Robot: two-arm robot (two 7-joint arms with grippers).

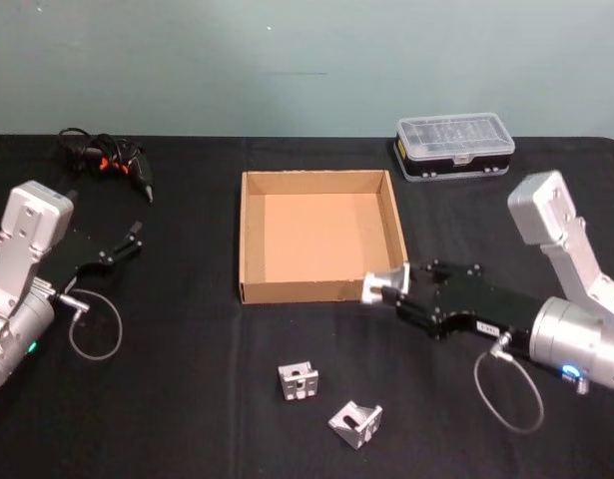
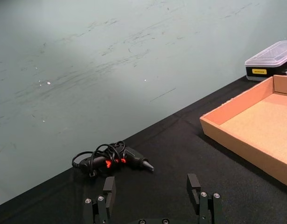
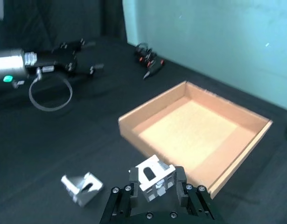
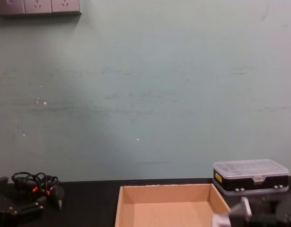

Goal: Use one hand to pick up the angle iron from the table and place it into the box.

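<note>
A silver angle iron hangs just above the table, with my right gripper shut on it. It sits at the front right corner of the tan cardboard box, just outside the front wall. Two more angle irons lie on the table in front of the box; one of them appears in the right wrist view. At the far left my left gripper rests open and empty.
A black case with a clear lid stands behind the box's right corner. A black tool with coiled cable lies at the back left. Bare table lies between the box and the left arm.
</note>
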